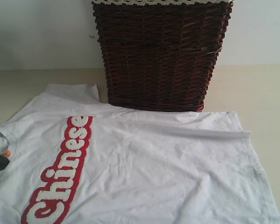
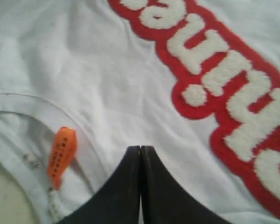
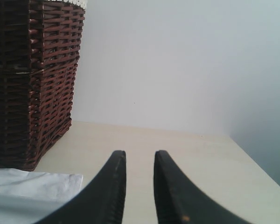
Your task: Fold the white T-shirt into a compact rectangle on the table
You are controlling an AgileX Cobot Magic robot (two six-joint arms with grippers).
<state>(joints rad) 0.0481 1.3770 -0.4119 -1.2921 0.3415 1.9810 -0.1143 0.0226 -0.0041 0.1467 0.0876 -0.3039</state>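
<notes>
The white T-shirt (image 1: pixel 154 172) lies spread front-up on the table (image 1: pixel 266 93), its red band of white lettering (image 1: pixel 65 172) running towards the near left. My left gripper (image 2: pixel 140 147) is shut with nothing visible between its fingers. It sits just over the chest fabric, beside the ribbed collar (image 2: pixel 37 105) and the orange neck tag (image 2: pixel 61 151). In the exterior view it shows as a dark tip at the left edge (image 1: pixel 4 161). My right gripper (image 3: pixel 140 154) is open and empty above bare table (image 3: pixel 177 149), with a corner of the shirt (image 3: pixel 32 186) beside it.
A dark brown wicker basket (image 1: pixel 158 56) stands at the back middle, right against the shirt's far edge; the right wrist view shows its side (image 3: pixel 28 79). A pale wall rises behind the table. Bare table shows to the right of the shirt and at the far left.
</notes>
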